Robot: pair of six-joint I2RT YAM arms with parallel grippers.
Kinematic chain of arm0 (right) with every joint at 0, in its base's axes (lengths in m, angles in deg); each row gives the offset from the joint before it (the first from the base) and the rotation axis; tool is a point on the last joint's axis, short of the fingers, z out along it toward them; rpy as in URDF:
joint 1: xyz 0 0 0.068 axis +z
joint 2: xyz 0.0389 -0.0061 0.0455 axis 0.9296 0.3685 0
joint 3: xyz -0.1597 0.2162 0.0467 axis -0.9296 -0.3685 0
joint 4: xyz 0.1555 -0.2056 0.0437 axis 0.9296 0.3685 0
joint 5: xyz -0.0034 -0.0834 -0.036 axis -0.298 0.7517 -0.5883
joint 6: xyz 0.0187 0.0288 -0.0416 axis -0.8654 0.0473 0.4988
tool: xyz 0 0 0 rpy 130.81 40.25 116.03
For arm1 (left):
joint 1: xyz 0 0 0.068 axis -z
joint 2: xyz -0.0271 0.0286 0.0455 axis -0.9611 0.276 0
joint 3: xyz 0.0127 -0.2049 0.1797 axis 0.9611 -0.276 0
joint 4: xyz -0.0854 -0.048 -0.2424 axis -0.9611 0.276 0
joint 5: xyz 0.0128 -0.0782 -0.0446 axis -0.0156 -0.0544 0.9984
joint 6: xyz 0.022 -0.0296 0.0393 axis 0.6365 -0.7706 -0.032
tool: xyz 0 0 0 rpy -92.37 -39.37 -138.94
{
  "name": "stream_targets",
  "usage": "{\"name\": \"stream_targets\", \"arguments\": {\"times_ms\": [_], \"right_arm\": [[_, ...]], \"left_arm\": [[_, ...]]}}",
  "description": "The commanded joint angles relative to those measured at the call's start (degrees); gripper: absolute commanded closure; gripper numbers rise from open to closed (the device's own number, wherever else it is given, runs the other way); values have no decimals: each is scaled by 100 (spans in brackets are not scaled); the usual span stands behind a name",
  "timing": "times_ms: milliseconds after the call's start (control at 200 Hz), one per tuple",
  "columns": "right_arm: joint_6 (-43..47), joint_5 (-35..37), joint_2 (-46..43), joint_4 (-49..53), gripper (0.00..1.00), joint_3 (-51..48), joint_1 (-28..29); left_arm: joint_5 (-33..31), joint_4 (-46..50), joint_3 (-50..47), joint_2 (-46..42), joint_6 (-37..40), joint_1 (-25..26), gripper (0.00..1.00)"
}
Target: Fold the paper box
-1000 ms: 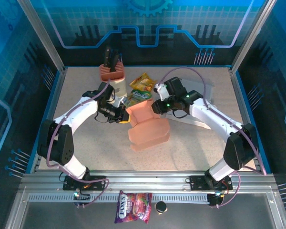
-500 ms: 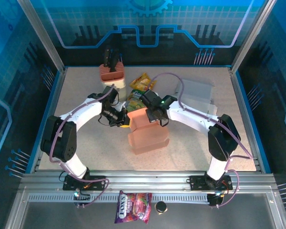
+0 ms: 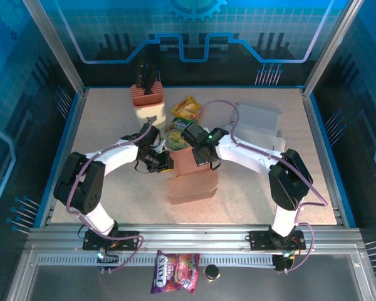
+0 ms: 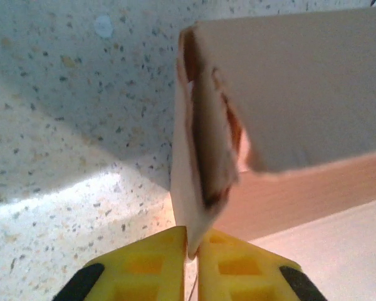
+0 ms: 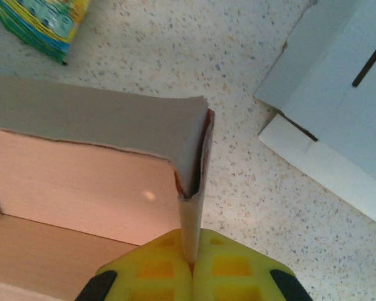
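The paper box (image 3: 192, 177) is pinkish-brown card and lies mid-table, between my two arms. My left gripper (image 3: 165, 164) is at its left side. In the left wrist view the yellow fingers (image 4: 144, 266) pinch the edge of an upright side wall of the paper box (image 4: 301, 88); the left gripper (image 4: 193, 249) is shut on that thin card. My right gripper (image 3: 204, 158) is at the box's right rear corner. In the right wrist view the right gripper (image 5: 191, 262) is shut on a doubled wall of the paper box (image 5: 81, 169).
Snack packets (image 3: 187, 108) lie just behind the box, one green-yellow packet (image 5: 44, 19) close to it. A flat white carton (image 3: 258, 122) (image 5: 338, 106) lies to the right rear. An orange holder on a white cup (image 3: 147, 97) stands at the rear left.
My right arm has come down at the box and closed on its right wall. The box sits lower. My left gripper has come down.
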Motion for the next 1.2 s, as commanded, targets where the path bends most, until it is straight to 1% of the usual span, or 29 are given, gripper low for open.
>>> {"name": "stream_targets", "arguments": {"times_ms": [0, 95, 240, 350, 480, 545, 585, 635, 790, 895, 946, 1031, 1086, 1196], "right_arm": [[-210, -177, 175, 204, 100, -119, -1], [-283, -183, 211, 248, 100, -112, -15], [-352, -216, 247, 325, 100, -87, -55], [-446, -233, 256, 374, 100, -88, -65], [-579, -227, 275, 463, 100, -58, -67], [-654, -222, 286, 503, 100, -55, -65], [-702, -208, 291, 520, 100, -59, -69], [-761, -204, 290, 536, 100, -76, -68], [-914, -228, 282, 543, 100, -134, -61], [-939, -267, 260, 477, 100, -174, -65], [-950, -273, 258, 485, 100, -174, -63], [-967, -273, 262, 485, 100, -183, -67], [-980, -282, 255, 483, 100, -191, -74], [-996, -304, 224, 476, 100, -200, -79]], "left_arm": [[-356, -419, -232, -54, -298, 87, 85], [-517, -556, -314, -102, -373, 168, 81], [-683, -637, -340, -107, -445, 255, 82], [-1025, -503, -250, -98, -440, 403, 83], [-1557, -311, -160, -114, -575, 645, 87], [-1999, -99, -50, -108, -657, 855, 88], [-2291, 64, 21, -112, -731, 989, 92], [-2681, 302, 112, -106, -918, 1145, 100], [-3436, 933, 348, -10, -1481, 1460, 100], [-3240, 754, 279, -78, -1543, 1550, 100], [-3211, 701, 231, -121, -1572, 1579, 91], [-3172, 713, 202, -109, -1585, 1594, 85], [-3151, 725, 177, -90, -1574, 1602, 83], [-3150, 727, 132, -88, -1587, 1638, 82]]}}
